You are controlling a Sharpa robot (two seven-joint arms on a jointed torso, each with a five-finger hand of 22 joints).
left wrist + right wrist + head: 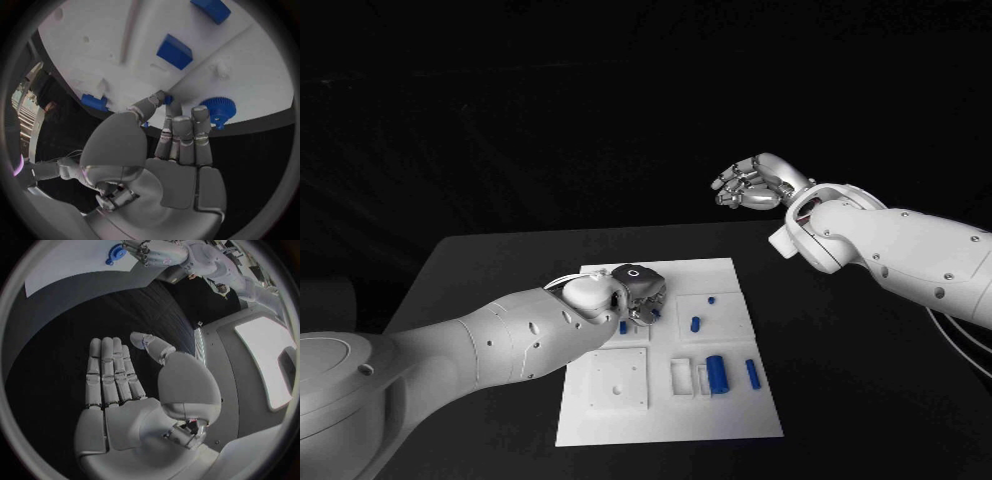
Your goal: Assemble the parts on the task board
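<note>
The white task board (661, 400) lies in the middle of the table. My left hand (635, 285) hovers low over its far left part. In the left wrist view the left hand (175, 145) has its fingers straight and close together, and the thumb presses a small blue part (167, 99) against the nearest finger. A blue gear (216, 108) sits just past the fingertips at the board's edge. Blue blocks (174, 51) lie further on. My right hand (754, 185) hangs high at the far right, away from the board, palm bare and fingers straight (115, 385).
Loose blue parts lie on the board: a short peg (697, 323), a thick cylinder (718, 373) in a recess and a thin bar (751, 373). A square recessed plate (617, 380) fills the near left. The black table (848, 400) surrounds the board.
</note>
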